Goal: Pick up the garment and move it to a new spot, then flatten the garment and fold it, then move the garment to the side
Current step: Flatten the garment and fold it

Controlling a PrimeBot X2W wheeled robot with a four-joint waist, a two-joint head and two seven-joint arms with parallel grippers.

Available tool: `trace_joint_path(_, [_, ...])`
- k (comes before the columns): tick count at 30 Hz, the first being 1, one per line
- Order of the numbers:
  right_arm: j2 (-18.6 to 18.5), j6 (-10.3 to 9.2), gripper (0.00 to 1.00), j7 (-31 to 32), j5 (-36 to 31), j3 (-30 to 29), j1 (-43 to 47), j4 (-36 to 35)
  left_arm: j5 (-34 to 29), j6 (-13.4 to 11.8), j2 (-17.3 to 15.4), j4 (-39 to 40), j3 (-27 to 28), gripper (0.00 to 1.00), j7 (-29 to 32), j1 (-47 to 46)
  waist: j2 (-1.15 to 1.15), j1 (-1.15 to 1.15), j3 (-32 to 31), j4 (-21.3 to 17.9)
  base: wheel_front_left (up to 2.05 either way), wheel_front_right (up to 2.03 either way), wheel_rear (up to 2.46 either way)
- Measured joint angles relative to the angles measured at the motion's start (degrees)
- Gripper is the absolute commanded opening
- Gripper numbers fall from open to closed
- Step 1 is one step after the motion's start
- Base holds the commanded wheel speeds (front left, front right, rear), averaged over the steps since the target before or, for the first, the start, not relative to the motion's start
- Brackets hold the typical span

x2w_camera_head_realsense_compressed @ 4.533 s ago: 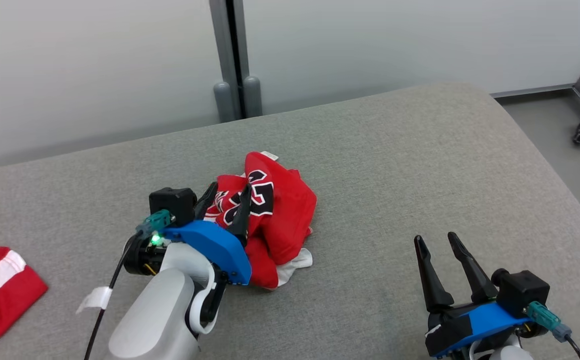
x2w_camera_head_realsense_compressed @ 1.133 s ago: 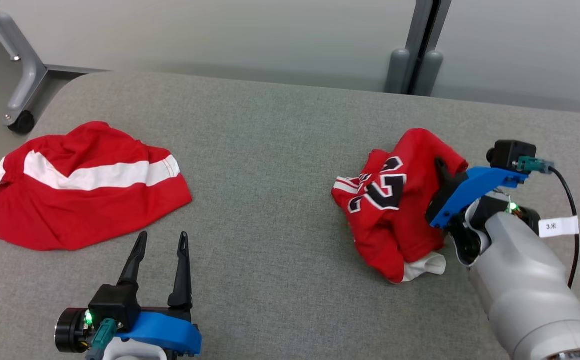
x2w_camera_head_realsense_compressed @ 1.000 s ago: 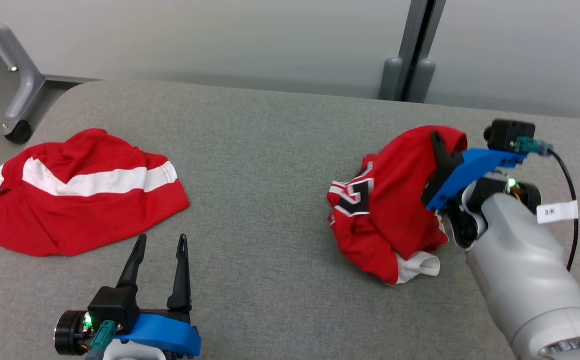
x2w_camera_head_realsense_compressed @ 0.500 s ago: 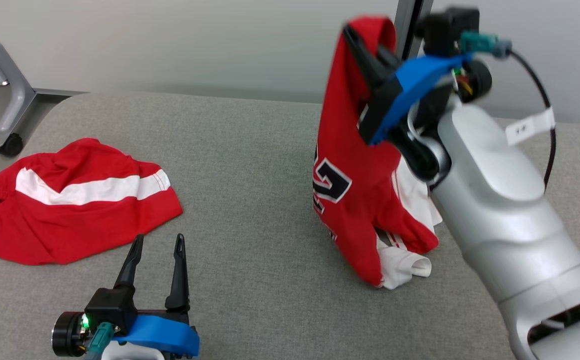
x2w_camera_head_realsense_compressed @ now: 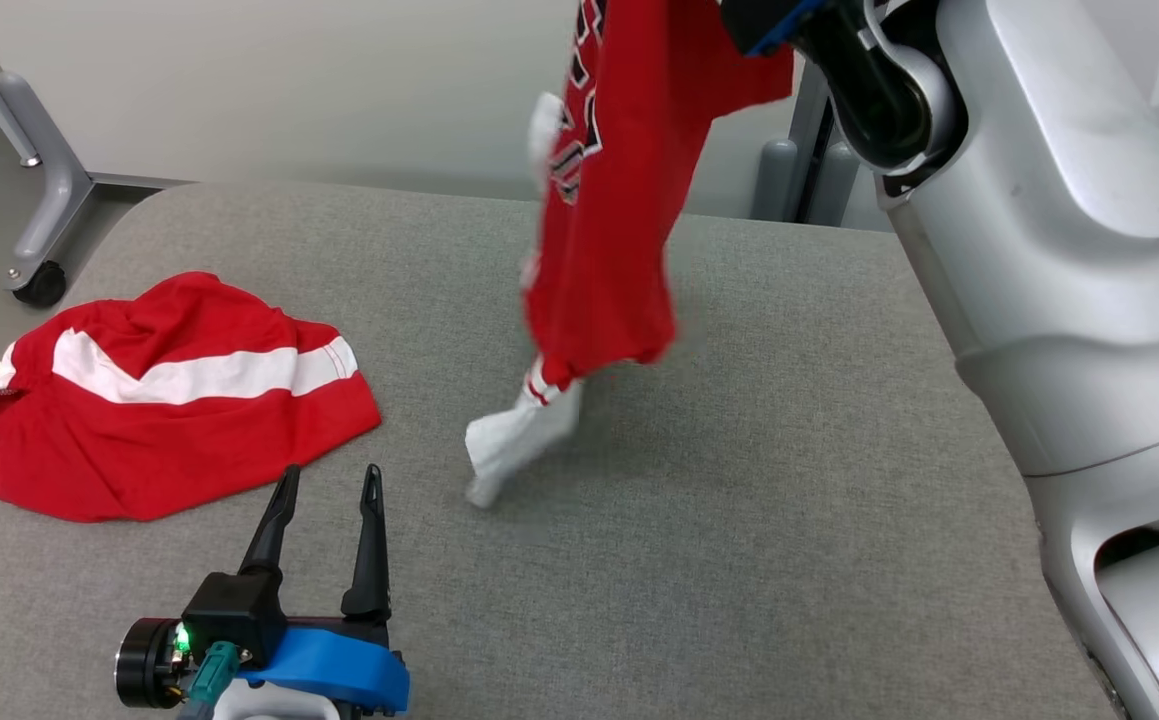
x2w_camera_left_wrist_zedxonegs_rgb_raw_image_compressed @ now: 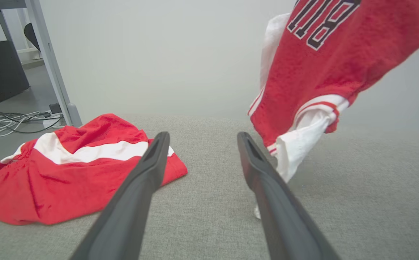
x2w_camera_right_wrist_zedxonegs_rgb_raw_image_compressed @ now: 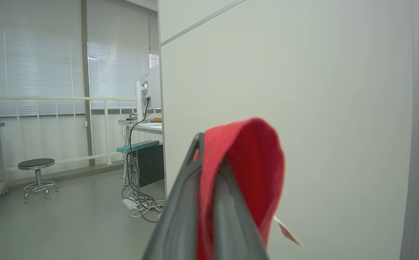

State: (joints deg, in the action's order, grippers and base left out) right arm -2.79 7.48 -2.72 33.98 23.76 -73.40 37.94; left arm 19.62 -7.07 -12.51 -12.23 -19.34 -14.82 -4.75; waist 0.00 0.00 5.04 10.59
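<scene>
Red jersey (x2w_camera_head_realsense_compressed: 604, 200) aloft, white tail dangling

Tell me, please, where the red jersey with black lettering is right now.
In the head view, the jersey hangs from the shut right gripper above the middle of the grey table, right of the red-and-white garment.

Head cam above, L wrist cam low; share garment (x2w_camera_head_realsense_compressed: 599, 250).

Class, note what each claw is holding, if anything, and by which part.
Right claw: shut on the red jersey, pinching a bunched fold at its top; the rest hangs below. Left claw: open, holding nothing.
</scene>
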Motion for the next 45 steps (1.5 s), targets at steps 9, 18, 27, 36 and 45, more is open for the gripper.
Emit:
trace_joint_path(9, [0.0,0.00,0.00,2.2,-4.6,-3.9,7.0,3.5,0.3,-0.1,-0.1,0.1,-0.1,1.00,0.0,0.9,0.00,0.00,-0.2,-2.2,0.00,0.00,0.00])
trace_joint_path(18, [-2.7,0.00,0.00,7.4,-11.9,-10.9,23.4,-5.6,0.5,-0.3,-0.4,0.3,-0.2,1.00,-0.1,1.1,0.00,0.00,-0.7,-5.0,0.00,0.00,0.00])
trace_joint_path(27, [-2.9,0.00,0.00,19.1,-16.2,-21.7,43.9,-30.4,0.7,-0.3,-0.6,0.6,-0.6,1.00,-0.1,1.2,0.00,-0.01,-0.5,-6.0,0.00,0.00,0.00])
trace_joint_path(36, [-7.3,0.00,0.00,18.5,-26.1,-31.9,44.6,-25.2,0.4,0.4,-0.2,1.2,-1.7,1.00,-0.1,-2.6,0.01,0.00,3.1,-3.3,0.00,0.00,0.00])
trace_joint_path(45, [-13.2,0.01,0.00,5.4,-33.6,-34.9,34.1,-7.7,-0.5,1.5,0.6,1.0,-3.0,1.00,-0.2,-5.2,0.01,0.00,6.6,3.0,0.00,0.00,0.00])
